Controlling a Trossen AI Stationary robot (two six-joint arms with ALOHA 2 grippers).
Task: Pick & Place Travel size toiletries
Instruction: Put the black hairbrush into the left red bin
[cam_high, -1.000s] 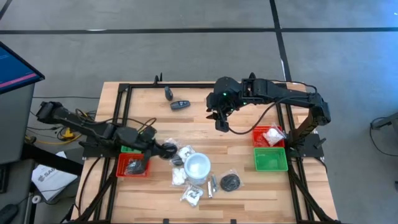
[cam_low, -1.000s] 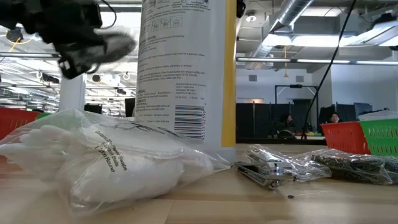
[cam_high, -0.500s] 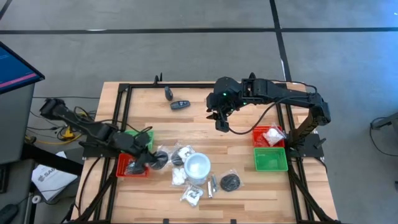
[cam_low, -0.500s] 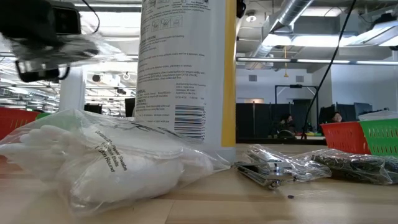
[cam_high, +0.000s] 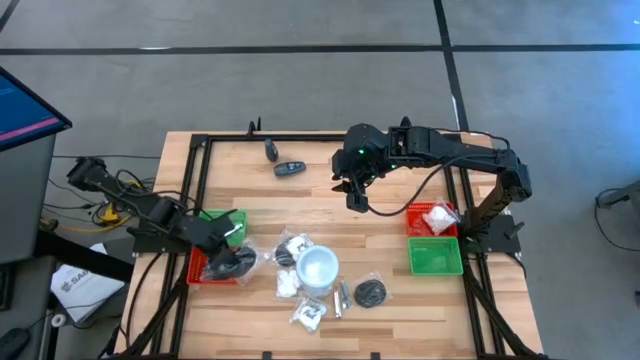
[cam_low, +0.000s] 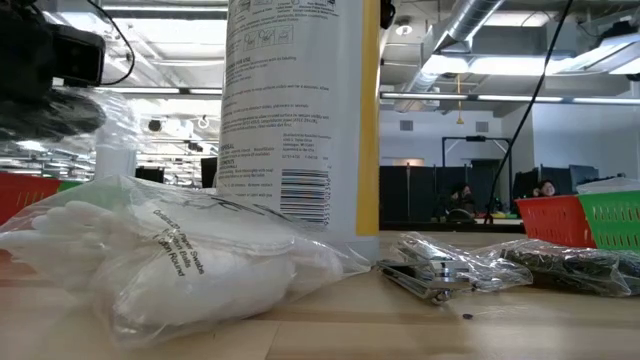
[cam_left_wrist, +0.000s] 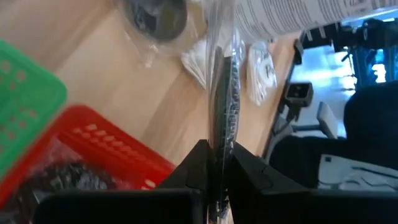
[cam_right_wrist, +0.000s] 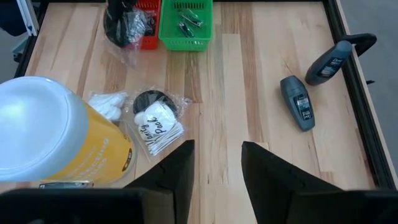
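Observation:
My left gripper (cam_high: 238, 262) is shut on a black round disc in a clear wrapper (cam_left_wrist: 225, 93), at the right edge of the left red tray (cam_high: 208, 268). A dark wrapped item (cam_left_wrist: 68, 180) lies in that tray. More toiletries lie in a loose pile (cam_high: 298, 285) around a white-lidded container (cam_high: 318, 268): white wrapped pieces, another black disc (cam_high: 371, 292) and thin silvery sticks (cam_high: 340, 298). Two dark oblong pieces (cam_high: 290, 168) lie near the far edge. My right gripper (cam_high: 357, 200) is open and hovers over bare table at mid-table. My left gripper pinches the wrapped black disc between its two fingers. In the left wrist view the disc shows edge-on, its edge (cam_left_wrist: 219, 163) between the fingertips (cam_left_wrist: 198, 163) and the rest sticking out past them. It is lifted clear of the table, and the loose wrapper (cam_low: 100, 135) trails off it.
A green tray (cam_high: 222, 225) sits just beyond the left red tray. On the right stand a red tray (cam_high: 432, 220) holding a white item and a green tray (cam_high: 435, 257). A dark metal frame (cam_high: 200, 140) runs round the table. Bare wood lies between the pile and the far edge.
My left gripper has carried the wrapped black disc from beside the pile toward the table's left and near edges, ending at the left red tray. It has stayed shut on the disc. The right arm has kept still.

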